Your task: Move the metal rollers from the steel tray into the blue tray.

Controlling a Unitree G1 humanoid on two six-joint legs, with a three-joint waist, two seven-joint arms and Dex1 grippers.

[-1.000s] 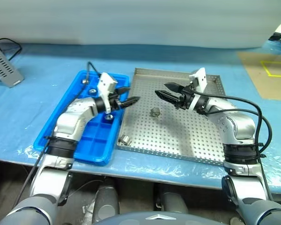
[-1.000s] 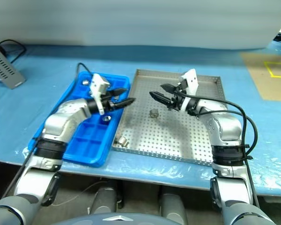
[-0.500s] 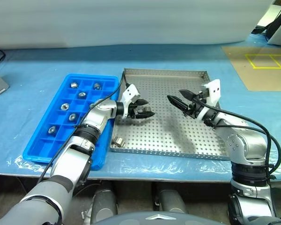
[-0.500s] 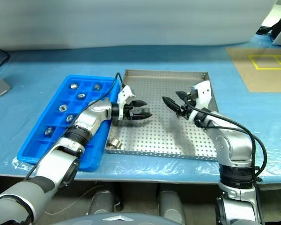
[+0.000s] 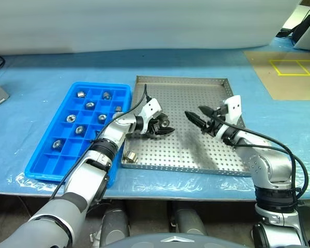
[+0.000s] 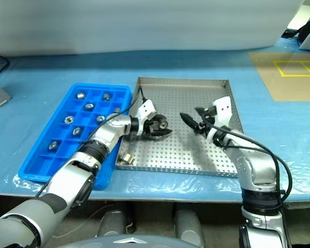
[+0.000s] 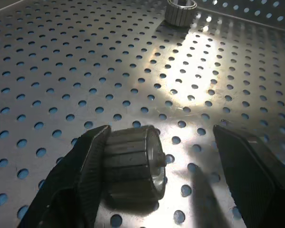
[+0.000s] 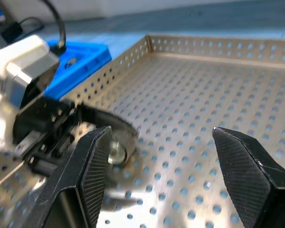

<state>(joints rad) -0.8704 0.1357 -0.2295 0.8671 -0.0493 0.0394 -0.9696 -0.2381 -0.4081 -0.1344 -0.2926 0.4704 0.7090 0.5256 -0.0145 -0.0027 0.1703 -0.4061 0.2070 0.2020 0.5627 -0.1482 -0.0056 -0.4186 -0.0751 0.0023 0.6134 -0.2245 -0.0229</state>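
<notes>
— Far left on the bench, blue tray (image 5: 46, 165): several metal rollers (image 5: 90, 105) sit one to a compartment in its far and middle rows. Near rows are bare.

— And the steel tray (image 5: 217, 150)?

— Just right of the blue one. One roller (image 5: 129, 156) lies in its near left corner, against the rim. A second roller (image 7: 133, 161) lies on its side on the perforated floor, left of middle.

— Left gripper (image 5: 163, 126)?

— That is what has changed. A second ago it hung over the seam between the two trays with nothing in it. Now it is low on the steel floor, fingers spread either side of that second roller. One finger (image 7: 85, 161) touches the roller; the other stands apart. Nothing is grasped yet.

— Right gripper (image 5: 195, 113)?

— Over the middle of the steel tray, released and empty, tips aimed left toward the other gripper. It sits a little lower and nearer than a second ago.

— What does that mean for the job?

— Left arm looks set for a pick; closing should be next. Risk: the roller may roll away from the one-sided contact.
</notes>
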